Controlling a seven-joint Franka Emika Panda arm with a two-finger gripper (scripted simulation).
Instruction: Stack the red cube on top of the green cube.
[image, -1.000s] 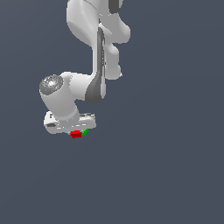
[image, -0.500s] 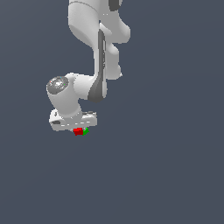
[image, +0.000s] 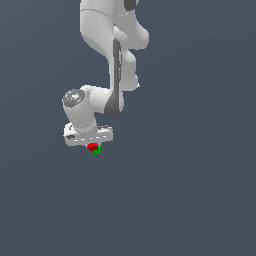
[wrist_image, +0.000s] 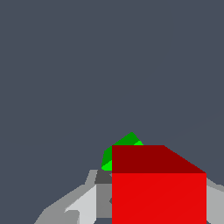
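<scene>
My gripper (image: 92, 144) is shut on the tiny red cube (image: 92, 146), which sits between the fingers just under the white hand. The tiny green cube (image: 97, 150) lies on the grey floor, right beside and slightly below the red cube, toward the exterior view's right. In the wrist view the red cube (wrist_image: 158, 188) fills the lower part, held between the grey fingers (wrist_image: 81, 204). The green cube (wrist_image: 124, 148) peeks out from behind it, mostly hidden. I cannot tell whether the two cubes touch.
The plain dark grey floor (image: 190, 190) surrounds the cubes. The white arm (image: 110, 45) rises above the gripper. No other objects show.
The gripper has carried the red cube toward the exterior view's right and slightly up, closing in on the green cube. The green cube has stayed in place.
</scene>
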